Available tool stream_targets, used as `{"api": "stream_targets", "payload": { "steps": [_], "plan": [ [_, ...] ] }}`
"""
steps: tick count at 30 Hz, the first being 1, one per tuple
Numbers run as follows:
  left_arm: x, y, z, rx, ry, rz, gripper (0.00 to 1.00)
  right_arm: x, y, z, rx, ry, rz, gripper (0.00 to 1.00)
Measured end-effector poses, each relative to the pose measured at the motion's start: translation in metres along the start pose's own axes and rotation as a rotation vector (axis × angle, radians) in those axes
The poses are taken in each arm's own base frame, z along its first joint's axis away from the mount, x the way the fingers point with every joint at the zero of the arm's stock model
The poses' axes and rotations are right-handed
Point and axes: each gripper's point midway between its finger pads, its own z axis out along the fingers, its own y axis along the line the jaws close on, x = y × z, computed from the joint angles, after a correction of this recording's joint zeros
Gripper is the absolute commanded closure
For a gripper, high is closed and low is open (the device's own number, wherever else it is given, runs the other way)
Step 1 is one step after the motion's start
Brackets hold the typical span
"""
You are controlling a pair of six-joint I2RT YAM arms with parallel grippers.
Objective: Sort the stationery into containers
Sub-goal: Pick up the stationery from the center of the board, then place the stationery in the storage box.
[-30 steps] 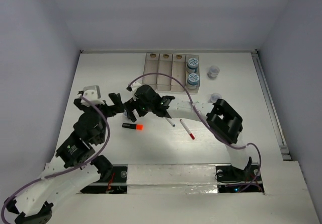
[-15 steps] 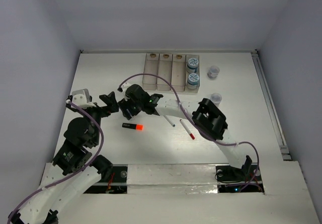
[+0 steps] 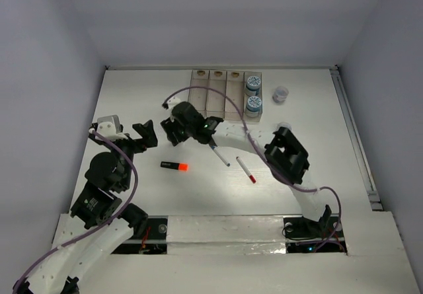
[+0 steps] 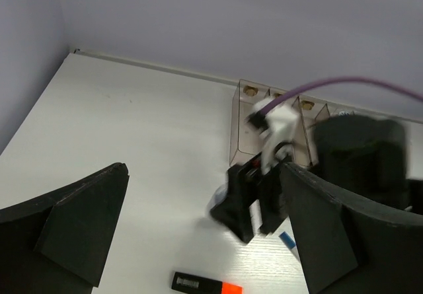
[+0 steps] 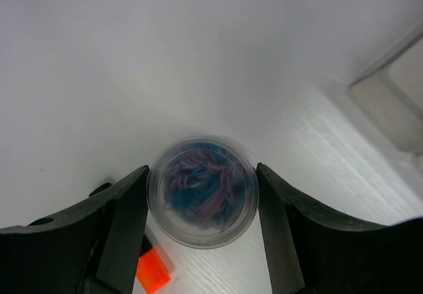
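My right gripper [image 5: 201, 201] is shut on a small round clear roll [image 5: 201, 198] with blue-purple contents, its fingers against both sides. In the top view this gripper [image 3: 177, 130] is just left of the front of the row of beige bins [image 3: 198, 82]. Two rolls [image 3: 252, 82] lie in the rightmost bin. An orange-tipped black highlighter [image 3: 174, 166], a blue-capped pen [image 3: 220, 156] and a red-capped pen [image 3: 246, 170] lie on the table. My left gripper [image 3: 145, 135] is open and empty, left of the right gripper. The green highlighter and black-capped pen are out of view.
One more roll [image 3: 281, 94] stands on the table right of the bins, and another [image 3: 284, 127] shows beside the right arm's elbow. In the left wrist view the highlighter [image 4: 206, 284] lies below the right gripper [image 4: 254, 201]. Walls close in the table.
My right gripper has moved up and right towards the bins with the roll in it. My left gripper has stayed almost where it was, open.
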Motion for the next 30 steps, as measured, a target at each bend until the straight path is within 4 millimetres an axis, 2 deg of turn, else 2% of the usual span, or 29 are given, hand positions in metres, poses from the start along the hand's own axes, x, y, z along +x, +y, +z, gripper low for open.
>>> {"api": "stream_targets", "payload": {
  "steps": [2,3,6,8,9,10,11,14,17,23,30],
  "plan": [
    [0.001,-0.001,0.001,0.005,0.004,0.002,0.01,-0.024,-0.022,-0.018,0.019,-0.048,0.034,0.66],
    [0.001,-0.002,0.001,0.008,0.006,0.003,0.01,-0.042,-0.042,-0.030,0.037,-0.085,0.061,0.66],
    [0.002,-0.003,0.001,0.016,0.009,0.004,0.01,-0.097,-0.120,-0.066,0.134,-0.226,0.147,0.66],
    [0.003,-0.005,0.001,0.024,0.011,0.004,0.01,-0.123,-0.180,-0.089,0.221,-0.301,0.200,0.66],
    [0.003,-0.005,0.001,0.025,0.012,0.005,0.01,-0.132,-0.199,-0.096,0.250,-0.330,0.215,0.66],
    [0.003,-0.005,0.002,0.026,0.013,0.005,0.01,-0.135,-0.240,-0.106,0.319,-0.351,0.248,0.66],
    [0.003,-0.005,0.002,0.027,0.015,0.006,0.01,-0.136,-0.269,-0.114,0.367,-0.362,0.268,0.65],
    [0.004,-0.006,0.002,0.033,0.017,0.007,0.01,-0.134,-0.320,-0.117,0.448,-0.363,0.303,0.65],
    [0.004,-0.007,0.002,0.037,0.018,0.007,0.01,-0.127,-0.337,-0.101,0.479,-0.330,0.299,0.64],
    [0.004,-0.005,0.004,0.028,0.017,0.008,0.01,-0.098,-0.339,-0.064,0.479,-0.226,0.275,0.64],
    [0.007,-0.005,0.008,0.023,0.028,0.015,0.01,-0.082,-0.349,-0.044,0.480,-0.181,0.273,0.62]
  ]
}}
